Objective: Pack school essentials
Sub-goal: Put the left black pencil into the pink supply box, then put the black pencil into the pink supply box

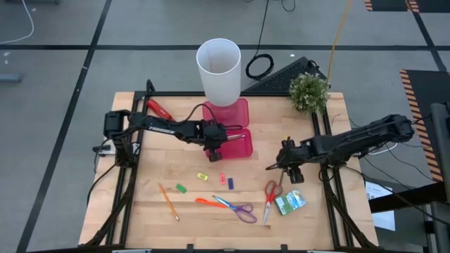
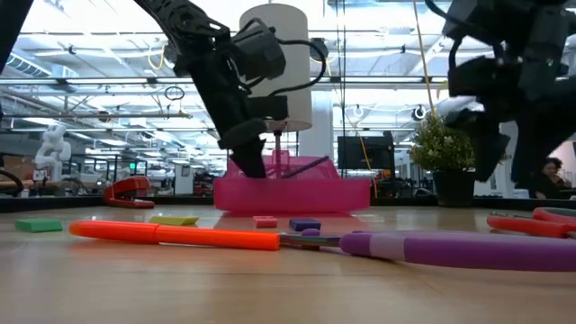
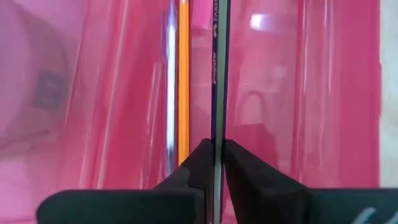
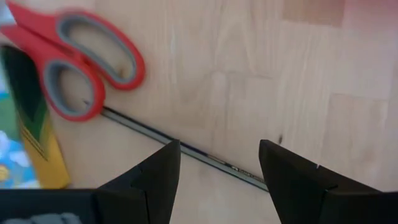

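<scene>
High view, looking straight down: a wooden table (image 1: 140,211) holds a pink tray (image 1: 239,144) near the back, with a tall white cup (image 1: 219,70) and a small potted plant (image 1: 309,92) nearby. The left gripper (image 1: 219,135) sits over the tray. The right gripper (image 1: 290,169) hovers just beside red scissors (image 1: 271,199) and a green-white packet (image 1: 290,203). Toward the front lie an orange pencil (image 1: 168,202), an orange pen (image 1: 209,202), purple scissors (image 1: 240,209) and tiny erasers in green (image 1: 181,187), yellow (image 1: 202,176), pink (image 1: 222,178) and blue (image 1: 230,183).

Left wrist view adds what the overhead shot cannot: the left claw is pinched tight on a dark purple pencil (image 3: 217,81) inside the tray, alongside an orange pencil (image 3: 183,81) already there.

Right wrist view shows the right claw spread wide, holding nothing, above a thin dark pencil (image 4: 186,151) lying on the wood just beside the red scissor handles.

Low view reveals a red-and-black stapler (image 2: 130,191) at the table's far side
</scene>
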`<action>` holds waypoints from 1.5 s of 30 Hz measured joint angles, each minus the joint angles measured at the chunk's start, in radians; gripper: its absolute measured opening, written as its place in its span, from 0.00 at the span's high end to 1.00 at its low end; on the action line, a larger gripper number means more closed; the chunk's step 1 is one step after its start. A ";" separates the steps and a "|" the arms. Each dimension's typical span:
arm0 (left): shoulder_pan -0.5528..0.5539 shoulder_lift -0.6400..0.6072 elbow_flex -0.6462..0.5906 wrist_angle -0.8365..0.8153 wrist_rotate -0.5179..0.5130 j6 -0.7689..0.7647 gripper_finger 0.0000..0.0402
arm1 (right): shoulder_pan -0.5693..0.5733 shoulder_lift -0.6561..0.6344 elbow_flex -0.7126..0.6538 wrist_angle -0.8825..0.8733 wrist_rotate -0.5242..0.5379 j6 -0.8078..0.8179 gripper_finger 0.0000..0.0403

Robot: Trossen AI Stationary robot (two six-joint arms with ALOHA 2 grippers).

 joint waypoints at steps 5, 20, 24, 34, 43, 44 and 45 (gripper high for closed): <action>0.000 -0.002 -0.001 -0.007 -0.004 -0.009 0.80 | 0.001 0.083 0.000 0.009 -0.025 -0.090 0.48; -0.013 -0.046 -0.001 -0.005 -0.012 -0.011 0.64 | -0.013 0.255 0.003 0.063 -0.063 -0.409 0.62; -0.024 -0.082 -0.001 0.000 -0.012 -0.005 0.64 | -0.031 0.280 0.004 0.061 -0.082 -0.446 0.72; -0.066 -0.166 0.000 0.011 -0.036 -0.001 0.64 | -0.034 0.287 0.002 0.078 -0.079 -0.538 0.93; -0.120 -0.256 0.000 -0.010 -0.084 -0.030 0.64 | -0.031 0.263 0.001 0.080 -0.075 -0.535 0.97; -0.127 -0.261 0.000 -0.007 -0.093 -0.031 0.64 | -0.031 0.254 0.001 0.080 -0.073 -0.526 0.97; -0.133 -0.270 0.000 -0.008 -0.099 -0.032 0.64 | -0.031 0.243 0.000 0.080 -0.073 -0.516 0.97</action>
